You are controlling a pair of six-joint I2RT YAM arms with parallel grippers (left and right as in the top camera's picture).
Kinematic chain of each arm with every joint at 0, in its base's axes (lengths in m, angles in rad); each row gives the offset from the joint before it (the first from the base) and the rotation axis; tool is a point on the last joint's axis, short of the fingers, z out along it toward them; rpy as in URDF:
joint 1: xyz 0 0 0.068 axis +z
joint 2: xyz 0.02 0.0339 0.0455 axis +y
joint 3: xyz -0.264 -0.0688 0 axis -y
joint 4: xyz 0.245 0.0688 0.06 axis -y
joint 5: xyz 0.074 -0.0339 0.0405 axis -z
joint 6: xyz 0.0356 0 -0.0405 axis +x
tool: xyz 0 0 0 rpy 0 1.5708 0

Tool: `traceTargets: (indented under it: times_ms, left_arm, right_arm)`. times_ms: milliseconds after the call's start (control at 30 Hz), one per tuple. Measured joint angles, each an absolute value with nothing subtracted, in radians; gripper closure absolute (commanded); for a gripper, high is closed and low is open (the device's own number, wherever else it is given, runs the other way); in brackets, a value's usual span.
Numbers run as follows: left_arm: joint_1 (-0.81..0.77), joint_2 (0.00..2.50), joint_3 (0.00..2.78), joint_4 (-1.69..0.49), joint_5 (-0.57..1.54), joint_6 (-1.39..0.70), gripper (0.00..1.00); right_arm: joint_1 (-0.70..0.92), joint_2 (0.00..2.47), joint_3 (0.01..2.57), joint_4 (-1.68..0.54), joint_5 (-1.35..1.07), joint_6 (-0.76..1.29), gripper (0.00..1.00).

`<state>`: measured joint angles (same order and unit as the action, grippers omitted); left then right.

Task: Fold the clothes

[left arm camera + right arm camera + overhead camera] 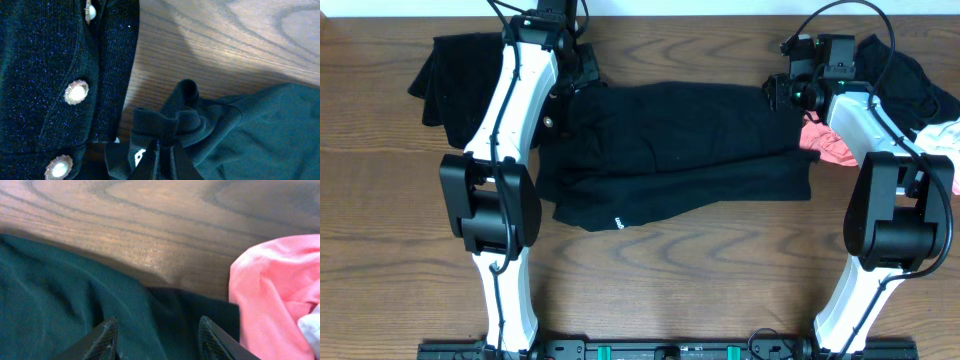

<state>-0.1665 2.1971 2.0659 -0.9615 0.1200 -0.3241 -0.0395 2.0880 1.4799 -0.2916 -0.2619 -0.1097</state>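
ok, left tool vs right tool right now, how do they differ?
Left tool is shut, pinching a bunched edge of the black shirt; right tool stands open over the shirt. Left tool sits beside a buttoned dark garment; right tool beside a pink garment. Both are at the shirt's far edge.

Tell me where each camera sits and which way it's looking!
Overhead: above the table, faces straight down on the black shirt; left arm and right arm show.
Left wrist: on the left arm, faces down at the left claw pinching the shirt's bunched edge, beside a buttoned garment.
Right wrist: on the right arm, faces past the right claw, fingers apart, at the shirt and a pink garment.
Shared: overhead and right wrist both show the pink garment.
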Motion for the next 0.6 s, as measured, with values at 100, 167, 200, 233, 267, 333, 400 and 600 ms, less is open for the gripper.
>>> traceTargets:
  times_ms: [100,167,200,233,267,333,400,600]
  left_arm:
    - [-0.167,2.195,2.066,-0.964,0.12,-0.317,0.94]
    - [-0.167,2.195,2.066,-0.97,0.12,-0.316,0.94]
    - [-0.167,2.195,2.066,-0.97,0.12,-0.316,0.94]
    - [-0.167,2.195,2.066,-0.97,0.12,-0.316,0.94]
    - [-0.167,2.195,2.066,-0.97,0.12,-0.316,0.94]
    - [-0.167,2.195,2.066,-0.97,0.12,-0.315,0.94]
    - [-0.167,2.195,2.066,-0.97,0.12,-0.314,0.94]
    - [-0.167,2.195,2.066,-0.97,0.119,-0.313,0.94]
  right_arm:
    - [-0.039,2.088,1.48,-0.259,-0.261,-0.11,0.49]
    - [-0.039,2.091,1.48,-0.229,-0.256,-0.11,0.49]
    - [-0.039,2.095,1.48,-0.214,-0.252,-0.11,0.48]
    - [-0.039,2.101,1.48,-0.202,-0.25,-0.11,0.48]
    - [-0.039,2.109,1.48,-0.189,-0.247,-0.11,0.48]
    - [-0.039,2.127,1.48,-0.176,-0.243,-0.11,0.48]
    - [-0.039,2.141,1.48,-0.176,-0.239,-0.11,0.47]
    - [-0.039,2.149,1.48,-0.216,-0.201,-0.11,0.47]
